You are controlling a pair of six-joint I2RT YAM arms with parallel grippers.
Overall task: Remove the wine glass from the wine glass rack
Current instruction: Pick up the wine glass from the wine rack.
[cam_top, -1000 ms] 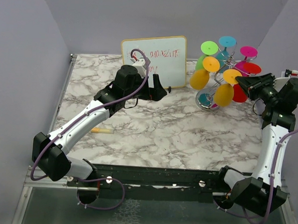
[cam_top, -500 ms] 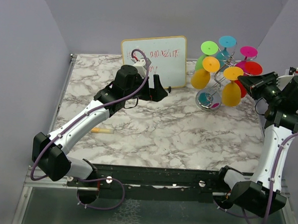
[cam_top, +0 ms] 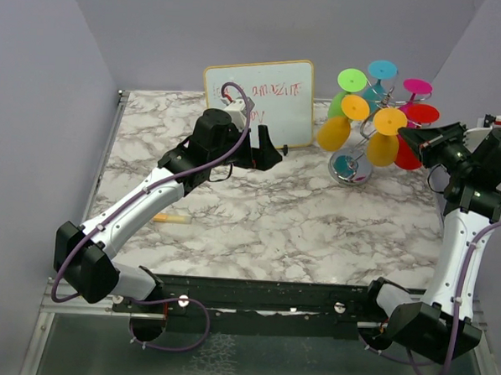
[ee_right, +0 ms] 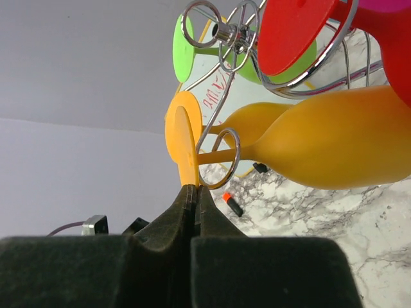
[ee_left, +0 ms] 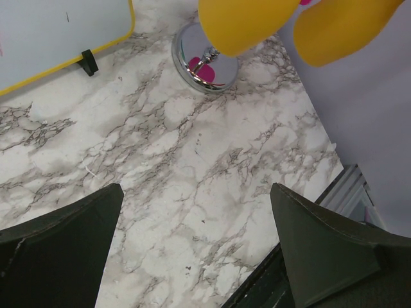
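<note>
Right of wine glass rack (cam_top: 350,167), right gripper (ee_right: 192,189) clenched tight, tips meeting lower edge of orange wine glass (cam_top: 382,149) foot; cannot tell if foot pinched. Wine glass hangs bowl-down, stem through wire ring on rack's right side. Left of rack, left gripper (cam_top: 273,151) spread wide, empty, before whiteboard (cam_top: 259,100). Rack base on grey-veined marble tabletop (cam_top: 274,214). Plain lavender-grey walls (cam_top: 242,19) behind rack, both sides.

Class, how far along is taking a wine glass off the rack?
Done: nothing is off the rack yet. In hand: the right pincer, shut, meets the foot of the yellow glass; grip unclear. Left: sliding it free. The left pincer is open.
</note>
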